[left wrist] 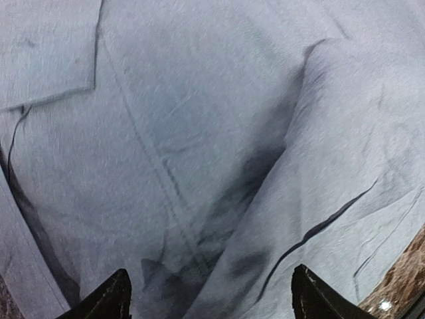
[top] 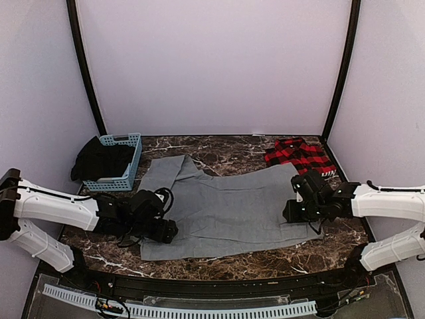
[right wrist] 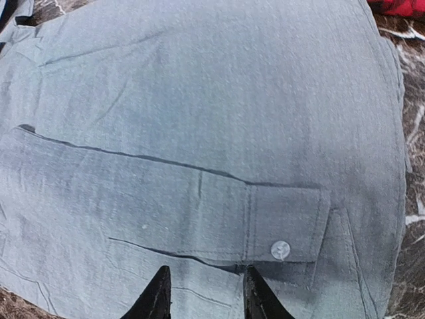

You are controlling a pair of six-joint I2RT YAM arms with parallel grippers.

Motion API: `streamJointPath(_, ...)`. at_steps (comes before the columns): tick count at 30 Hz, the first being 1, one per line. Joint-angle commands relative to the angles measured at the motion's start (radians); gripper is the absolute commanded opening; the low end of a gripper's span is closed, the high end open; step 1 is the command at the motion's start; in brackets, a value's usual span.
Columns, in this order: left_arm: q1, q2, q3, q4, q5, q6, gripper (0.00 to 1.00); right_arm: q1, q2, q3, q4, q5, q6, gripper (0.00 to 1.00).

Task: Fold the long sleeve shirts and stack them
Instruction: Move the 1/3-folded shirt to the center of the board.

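The grey shirt (top: pixel 226 206) lies spread flat in the middle of the marble table. The red-and-black plaid shirt (top: pixel 299 156) lies folded at the back right, white lettering at its near edge. My left gripper (top: pixel 166 231) is at the grey shirt's near left edge; in the left wrist view it (left wrist: pixel 209 299) is wide open over the grey cloth (left wrist: pixel 199 133), holding nothing. My right gripper (top: pixel 292 211) is at the shirt's right edge; in the right wrist view it (right wrist: pixel 207 299) is open just above a folded-in sleeve cuff with a white button (right wrist: pixel 280 250).
A blue basket (top: pixel 133 166) holding dark cloth (top: pixel 99 159) stands at the back left, next to the grey shirt's collar end. A corner of the plaid shirt (right wrist: pixel 402 6) shows in the right wrist view. Purple walls enclose the table.
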Motion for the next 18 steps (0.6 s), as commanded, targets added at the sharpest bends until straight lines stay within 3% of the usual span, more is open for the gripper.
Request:
streamJointPath(1,-0.001,0.051,0.126,0.066,-0.012,0.122,0.82,0.018,0.062,0.049,0.131,-0.048,-0.08,0.34)
streamJointPath(5,-0.002,0.168,0.231,0.162,0.048,0.189,0.82,0.026,0.104,0.054,0.187,-0.082,-0.088,0.34)
streamJointPath(14,-0.002,0.412,0.343,0.412,0.35,0.187,0.78,0.026,0.168,0.034,0.18,-0.089,-0.049,0.34)
streamJointPath(18,-0.001,0.487,0.367,0.425,0.353,0.165,0.78,0.023,0.232,0.047,0.145,-0.057,-0.049,0.34)
